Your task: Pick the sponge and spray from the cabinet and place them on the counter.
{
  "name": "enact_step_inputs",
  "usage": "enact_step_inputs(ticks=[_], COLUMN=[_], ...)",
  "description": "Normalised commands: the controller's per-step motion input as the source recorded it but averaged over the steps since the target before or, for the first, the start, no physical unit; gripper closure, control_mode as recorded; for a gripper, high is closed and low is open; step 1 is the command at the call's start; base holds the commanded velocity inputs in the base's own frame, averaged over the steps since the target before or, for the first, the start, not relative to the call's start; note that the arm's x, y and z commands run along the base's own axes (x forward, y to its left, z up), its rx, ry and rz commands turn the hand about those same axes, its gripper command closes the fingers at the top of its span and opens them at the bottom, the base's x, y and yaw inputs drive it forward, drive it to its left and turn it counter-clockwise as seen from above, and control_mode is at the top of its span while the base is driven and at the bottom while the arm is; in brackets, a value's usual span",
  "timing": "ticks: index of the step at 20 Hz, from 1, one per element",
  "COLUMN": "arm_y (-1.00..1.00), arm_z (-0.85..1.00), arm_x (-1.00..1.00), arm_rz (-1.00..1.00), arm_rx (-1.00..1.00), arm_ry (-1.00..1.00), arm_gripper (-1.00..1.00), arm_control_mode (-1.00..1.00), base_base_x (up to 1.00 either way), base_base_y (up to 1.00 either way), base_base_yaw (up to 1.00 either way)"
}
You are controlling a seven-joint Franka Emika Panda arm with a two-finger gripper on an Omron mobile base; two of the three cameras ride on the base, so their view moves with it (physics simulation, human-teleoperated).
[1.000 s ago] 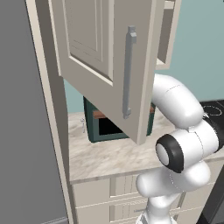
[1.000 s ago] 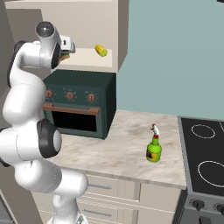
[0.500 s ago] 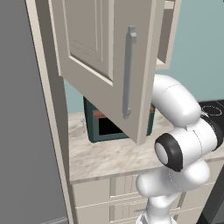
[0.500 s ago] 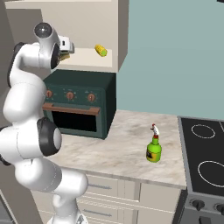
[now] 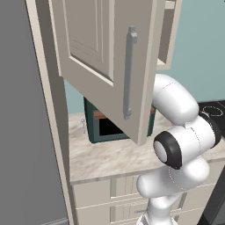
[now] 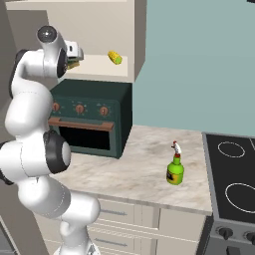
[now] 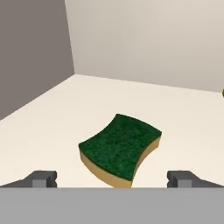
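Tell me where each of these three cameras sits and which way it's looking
Left base view: behind the arm's left, facing the open cabinet door; white arm at lower right.
Right base view: behind its right, facing oven, counter, spray; arm at left.
Hand view: on the hand, facing the sponge; open gripper.
Both base views share oven and counter.

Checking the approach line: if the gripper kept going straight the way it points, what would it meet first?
Most likely the sponge, lying on the cabinet shelf between the open fingers; depth is unclear.
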Motion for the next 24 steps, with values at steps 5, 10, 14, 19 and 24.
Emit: enact_step_inputs(ticks=[5,10,14,19,24], arm_y=[0.0,0.0,0.0,0.0,0.0], arm_z=[-0.02,-0.01,-0.1,-0.18,-0.1], arm_x=[0.0,0.0,0.0,0.02,0.16], arm_rz=[-0.01,-0.03,-0.04,-0.03,-0.03], arm_rx=[-0.02,-0.02,-0.01,0.0,0.0], arm_ry=[0.0,0.02,0.03,0.05,0.06], arm_gripper=[-1.0,-1.0,-1.0,-1.0,-1.0], arm_control_mode=[-1.0,-1.0,-1.0,-1.0,-1.0], base_base_x=[0.0,0.0,0.0,0.0,0.0], base_base_y=[0.0,0.0,0.0,0.0,0.0], base_base_yaw=[0.0,0.0,0.0,0.0,0.0])
